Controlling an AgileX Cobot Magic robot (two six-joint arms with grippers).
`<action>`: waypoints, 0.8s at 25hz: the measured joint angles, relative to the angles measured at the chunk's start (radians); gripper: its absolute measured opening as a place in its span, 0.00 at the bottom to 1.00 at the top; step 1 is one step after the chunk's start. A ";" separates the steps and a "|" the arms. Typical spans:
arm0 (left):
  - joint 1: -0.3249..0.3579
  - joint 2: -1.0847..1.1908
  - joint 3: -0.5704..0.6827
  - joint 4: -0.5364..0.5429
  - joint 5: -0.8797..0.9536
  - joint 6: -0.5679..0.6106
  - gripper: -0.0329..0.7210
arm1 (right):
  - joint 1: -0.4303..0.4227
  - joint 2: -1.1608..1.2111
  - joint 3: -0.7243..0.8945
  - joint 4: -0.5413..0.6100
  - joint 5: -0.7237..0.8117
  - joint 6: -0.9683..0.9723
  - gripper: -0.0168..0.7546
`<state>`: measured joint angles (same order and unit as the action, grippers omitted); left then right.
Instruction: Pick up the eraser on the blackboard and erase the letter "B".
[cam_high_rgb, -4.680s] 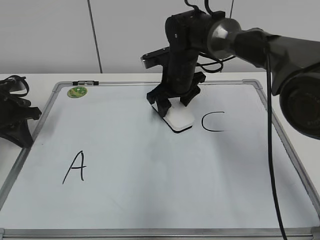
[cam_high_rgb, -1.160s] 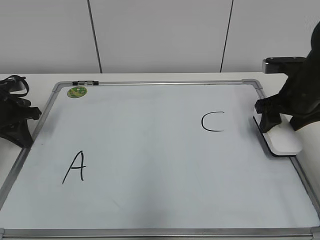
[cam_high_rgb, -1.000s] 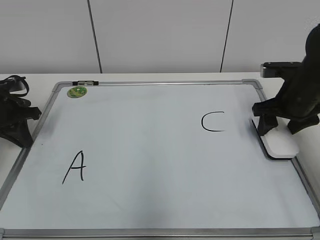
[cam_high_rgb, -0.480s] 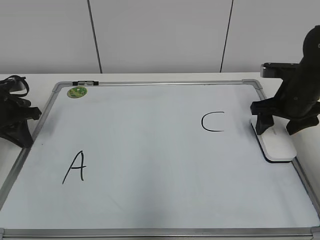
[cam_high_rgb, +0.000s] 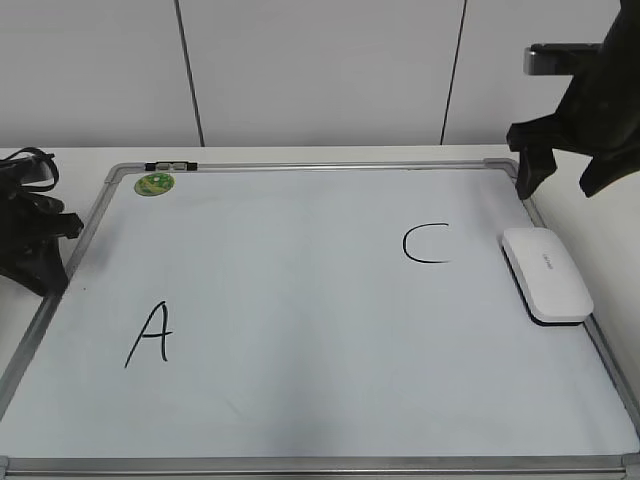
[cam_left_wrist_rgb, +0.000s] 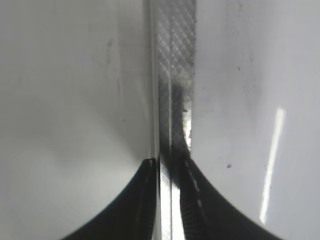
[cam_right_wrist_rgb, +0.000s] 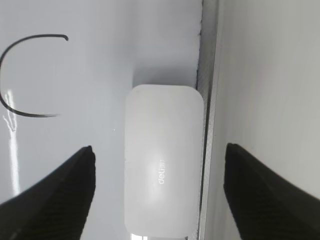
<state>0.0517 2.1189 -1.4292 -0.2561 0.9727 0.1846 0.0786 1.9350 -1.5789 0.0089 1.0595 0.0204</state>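
The eraser (cam_high_rgb: 545, 273) is a white rounded block with a dark underside. It lies flat on the blackboard (cam_high_rgb: 300, 400), a white board in a silver frame, right against its right rail. My right gripper (cam_high_rgb: 560, 185) hangs open and empty above the eraser. In the right wrist view the eraser (cam_right_wrist_rgb: 162, 160) lies between and below the spread fingers (cam_right_wrist_rgb: 159, 149). No letter "B" shows; the board between the "A" (cam_high_rgb: 150, 335) and the "C" (cam_high_rgb: 425, 245) is blank. My left gripper (cam_high_rgb: 35, 245) rests at the board's left edge, its fingers (cam_left_wrist_rgb: 170, 162) close together over the frame.
A round green magnet (cam_high_rgb: 154, 184) sits at the board's far left corner. The "C" (cam_right_wrist_rgb: 25, 75) lies just left of the eraser, and the frame rail (cam_right_wrist_rgb: 207, 100) runs along the eraser's right side. The white table (cam_high_rgb: 610, 240) lies beyond the rail.
My right gripper carried the eraser from the board's middle to the right rail, set it down, opened and rose clear of it. The left arm has not moved.
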 joint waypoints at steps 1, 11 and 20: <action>0.000 0.005 -0.017 0.000 0.016 0.000 0.22 | 0.000 0.000 -0.026 0.000 0.024 -0.007 0.81; 0.000 0.007 -0.376 -0.002 0.229 -0.010 0.69 | 0.000 -0.007 -0.174 0.004 0.162 -0.049 0.79; -0.034 -0.142 -0.465 0.017 0.254 -0.042 0.71 | 0.000 -0.196 -0.181 0.032 0.174 -0.102 0.79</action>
<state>0.0179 1.9769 -1.8938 -0.2387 1.2269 0.1428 0.0786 1.7389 -1.7601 0.0405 1.2337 -0.0815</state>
